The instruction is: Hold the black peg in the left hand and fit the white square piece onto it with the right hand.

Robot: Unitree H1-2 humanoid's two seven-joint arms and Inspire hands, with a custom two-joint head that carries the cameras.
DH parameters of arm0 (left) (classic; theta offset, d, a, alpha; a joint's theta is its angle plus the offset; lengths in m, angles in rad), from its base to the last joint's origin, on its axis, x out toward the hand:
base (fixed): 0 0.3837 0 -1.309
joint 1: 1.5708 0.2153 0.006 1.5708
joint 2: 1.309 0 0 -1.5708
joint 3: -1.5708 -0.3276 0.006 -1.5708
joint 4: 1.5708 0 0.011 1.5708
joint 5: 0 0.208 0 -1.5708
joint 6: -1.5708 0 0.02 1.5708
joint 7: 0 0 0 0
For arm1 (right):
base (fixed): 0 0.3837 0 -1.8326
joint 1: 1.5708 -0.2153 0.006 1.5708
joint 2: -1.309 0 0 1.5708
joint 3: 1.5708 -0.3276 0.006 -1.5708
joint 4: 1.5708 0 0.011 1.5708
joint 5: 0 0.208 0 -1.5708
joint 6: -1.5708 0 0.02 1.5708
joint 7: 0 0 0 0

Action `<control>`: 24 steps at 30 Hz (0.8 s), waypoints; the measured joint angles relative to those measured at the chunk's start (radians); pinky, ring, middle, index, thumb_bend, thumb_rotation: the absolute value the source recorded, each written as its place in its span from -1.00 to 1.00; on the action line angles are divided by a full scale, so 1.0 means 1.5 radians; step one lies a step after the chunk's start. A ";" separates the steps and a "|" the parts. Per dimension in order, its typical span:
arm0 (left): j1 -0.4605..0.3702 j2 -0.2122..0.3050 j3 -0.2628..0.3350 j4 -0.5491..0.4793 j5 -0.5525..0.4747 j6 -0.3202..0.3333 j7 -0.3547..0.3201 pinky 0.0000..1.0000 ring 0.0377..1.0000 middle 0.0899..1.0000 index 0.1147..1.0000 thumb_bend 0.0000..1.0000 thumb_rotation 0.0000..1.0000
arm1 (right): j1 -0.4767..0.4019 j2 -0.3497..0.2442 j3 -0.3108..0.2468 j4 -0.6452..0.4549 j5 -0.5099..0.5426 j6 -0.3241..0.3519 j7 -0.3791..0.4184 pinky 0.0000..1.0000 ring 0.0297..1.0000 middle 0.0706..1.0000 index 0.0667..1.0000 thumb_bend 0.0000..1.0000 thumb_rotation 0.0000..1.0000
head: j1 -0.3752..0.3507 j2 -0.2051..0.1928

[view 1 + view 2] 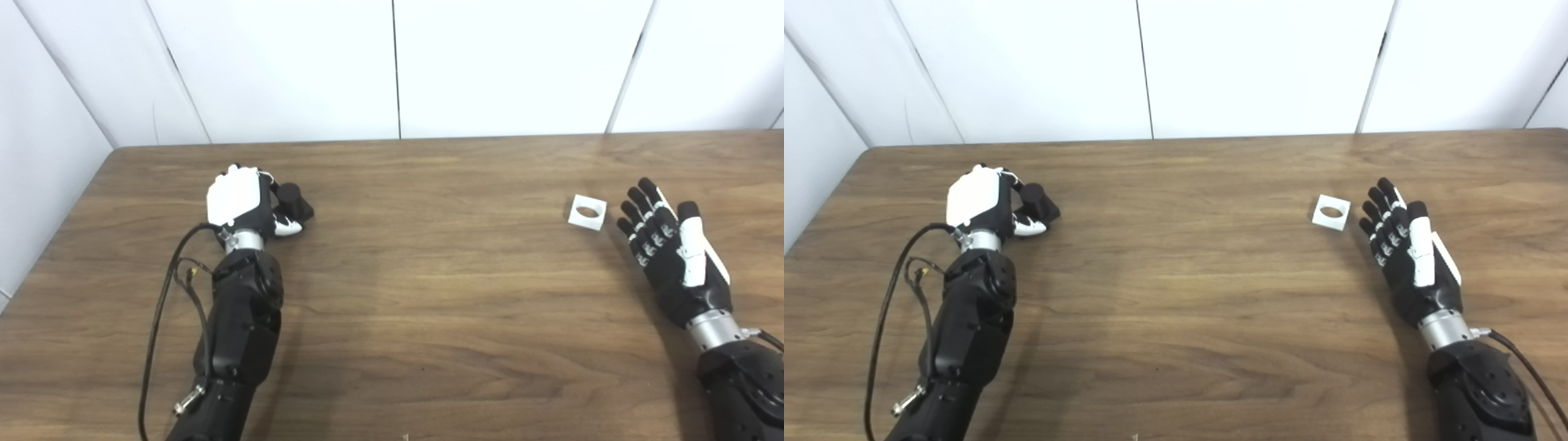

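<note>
So left hand [245, 205] is curled round the black peg [293, 199] at far left of the worktop [429, 306], fingers wrapped on it, peg's round end poking out to the right of the palm; looks like it sits low, on or just above the wood, can't tell which. Right hand [670, 251] is flat open, fingers spread and straight, holding nothing, just beside the white square piece [587, 212], not touching. Piece lies flat on the worktop, round hole facing up, well apart from the peg.

Step in hand, my read: peg grasp done, pickup of the piece not yet started. Next move calls for right fingers to close over the piece edges, lift, then line hole up with peg end.

Hard to see: left fingers mostly hidden behind the white hand back, so grip firmness unclear; peg length hidden in the palm; both forearms cut off at bottom edge
</note>
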 measured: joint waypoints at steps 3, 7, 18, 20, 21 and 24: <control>0.010 0.000 -0.009 -0.014 -0.004 0.000 0.001 1.00 1.00 0.74 -0.16 0.05 -0.88 | 0.000 0.000 0.002 -0.001 -0.007 0.001 -0.002 1.00 1.00 1.00 1.00 0.19 0.97 | -0.002 0.000; 0.026 -0.001 -0.025 -0.039 -0.005 0.001 -0.002 1.00 1.00 0.75 -0.16 0.05 -0.88 | 0.000 0.000 0.002 -0.003 -0.011 0.003 -0.005 1.00 1.00 1.00 1.00 0.20 0.97 | -0.003 0.000; 0.074 -0.004 -0.052 -0.117 -0.023 0.001 -0.023 1.00 1.00 0.79 -0.15 0.05 -0.88 | 0.000 0.001 0.005 -0.002 -0.021 0.003 -0.012 1.00 1.00 1.00 1.00 0.16 1.00 | -0.008 0.000; 0.082 -0.004 -0.059 -0.130 -0.022 0.001 -0.030 1.00 1.00 0.78 -0.15 0.04 -0.88 | 0.000 0.001 0.006 -0.003 -0.022 0.003 -0.013 1.00 1.00 1.00 1.00 0.15 1.00 | -0.012 0.000; 0.085 -0.005 -0.062 -0.134 -0.020 0.001 -0.031 1.00 1.00 0.78 -0.15 0.04 -0.88 | 0.000 0.001 0.007 -0.003 -0.023 0.003 -0.013 1.00 1.00 1.00 1.00 0.14 1.00 | -0.012 0.000; 0.097 -0.004 -0.076 -0.158 -0.015 0.001 -0.046 1.00 1.00 0.78 -0.15 0.04 -0.88 | 0.001 0.002 0.007 -0.004 -0.025 0.003 -0.015 1.00 1.00 1.00 1.00 0.12 1.00 | -0.015 0.000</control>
